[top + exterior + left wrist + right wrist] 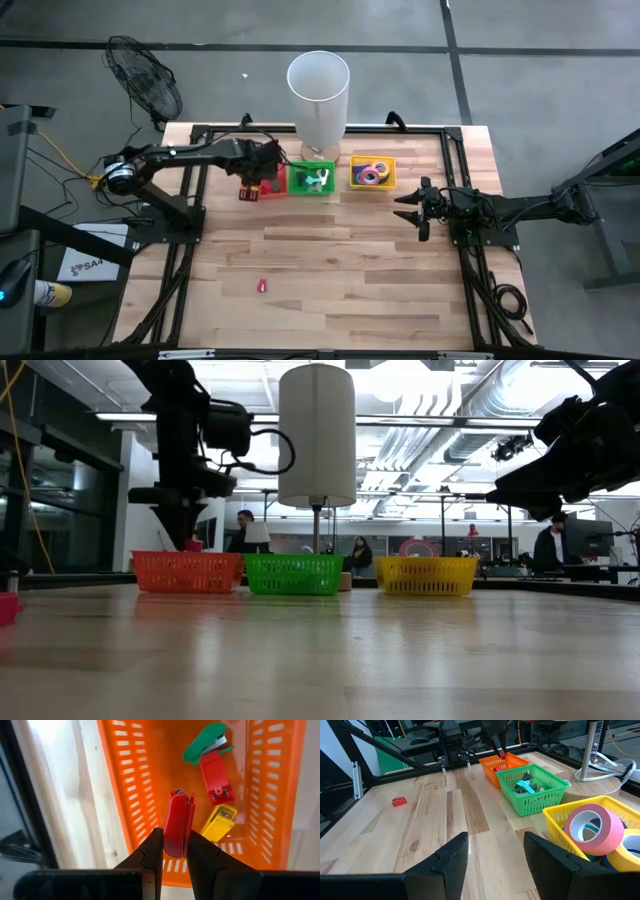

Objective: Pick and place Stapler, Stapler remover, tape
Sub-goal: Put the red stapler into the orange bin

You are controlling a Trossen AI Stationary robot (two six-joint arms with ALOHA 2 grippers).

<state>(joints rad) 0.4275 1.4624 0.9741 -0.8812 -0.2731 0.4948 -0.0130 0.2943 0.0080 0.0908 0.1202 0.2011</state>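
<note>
Left gripper clamps red stapler — long axis vertical, over orange basket; right gripper open.

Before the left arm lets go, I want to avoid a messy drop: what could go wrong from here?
1. The left pincer holds the red stapler over the orange basket, near one wall; released here it might clip the rim or tip out.
2. It could land on the green, red and yellow staplers already inside and bounce.
3. A small red item lies far off on the table, needing a long reach.
</note>
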